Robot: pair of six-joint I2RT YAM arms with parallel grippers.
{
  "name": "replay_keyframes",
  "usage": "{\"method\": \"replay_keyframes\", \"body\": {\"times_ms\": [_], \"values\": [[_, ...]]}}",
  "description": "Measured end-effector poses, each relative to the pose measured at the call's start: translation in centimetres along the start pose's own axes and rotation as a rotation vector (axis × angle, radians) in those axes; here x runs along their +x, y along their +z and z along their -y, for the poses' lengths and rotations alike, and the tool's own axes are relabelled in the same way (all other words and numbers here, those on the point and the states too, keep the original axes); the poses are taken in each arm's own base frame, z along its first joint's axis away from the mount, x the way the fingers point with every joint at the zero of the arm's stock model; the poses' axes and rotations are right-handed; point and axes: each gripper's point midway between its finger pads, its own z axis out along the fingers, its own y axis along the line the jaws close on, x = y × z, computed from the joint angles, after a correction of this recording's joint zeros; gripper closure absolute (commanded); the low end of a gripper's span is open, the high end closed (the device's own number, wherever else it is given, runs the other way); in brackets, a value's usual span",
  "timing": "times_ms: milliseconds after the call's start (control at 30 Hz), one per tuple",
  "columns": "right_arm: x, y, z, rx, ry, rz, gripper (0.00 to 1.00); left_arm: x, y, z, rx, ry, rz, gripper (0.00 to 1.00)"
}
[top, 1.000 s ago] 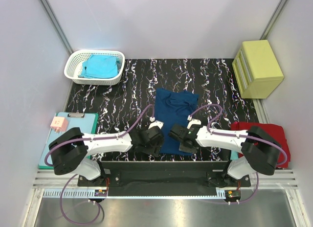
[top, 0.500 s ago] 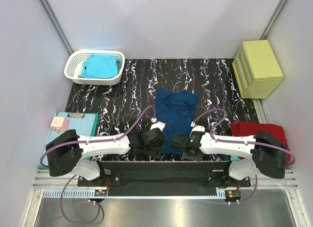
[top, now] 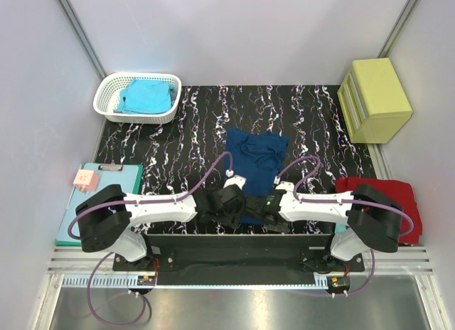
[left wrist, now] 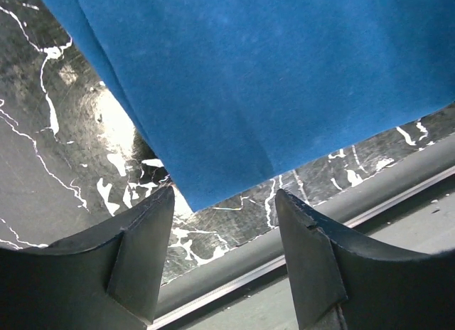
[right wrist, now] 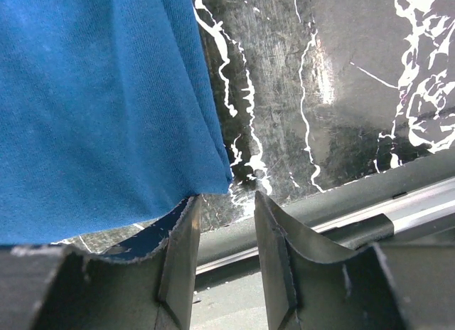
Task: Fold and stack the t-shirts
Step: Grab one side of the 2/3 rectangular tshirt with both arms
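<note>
Tee [top: 256,156] lies on the mat [top: 178,145], long axis near-to-far, one end at the near edge. Left gripper [left wrist: 224,196] gapes wide at its near-left corner, right gripper [right wrist: 226,197] sits narrower at near-right, neither gripping.

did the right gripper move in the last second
Yes. The right gripper came closer to the table's near edge, down to the navy t-shirt's near corner.
</note>
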Motion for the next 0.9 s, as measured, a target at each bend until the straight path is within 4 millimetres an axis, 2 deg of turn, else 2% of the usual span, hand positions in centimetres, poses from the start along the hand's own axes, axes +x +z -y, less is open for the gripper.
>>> {"method": "replay_keyframes", "body": {"times_ms": [167,433,533,667,900], "values": [[-0.5,-0.3,0.1,-0.008,0.006,0.021,0.57,-0.2,-0.1,0.0,-0.002,-0.001,0.009,0.36],[-2.7,-3.1,0.2,-0.053,0.042,0.073,0.55,-1.1,-1.2,-0.1,-0.001,-0.008,0.049,0.35],[-3.1,-3.5,0.5,-0.058,0.048,0.09,0.55,-1.3,-1.4,-0.2,-0.003,-0.009,0.057,0.34],[-3.0,-3.1,0.3,-0.055,0.046,0.092,0.55,-1.3,-1.2,-0.2,-0.008,-0.008,0.056,0.34],[-1.5,-0.1,0.7,0.025,-0.006,0.079,0.55,-0.5,0.4,-0.8,-0.044,-0.004,0.017,0.34]]}}
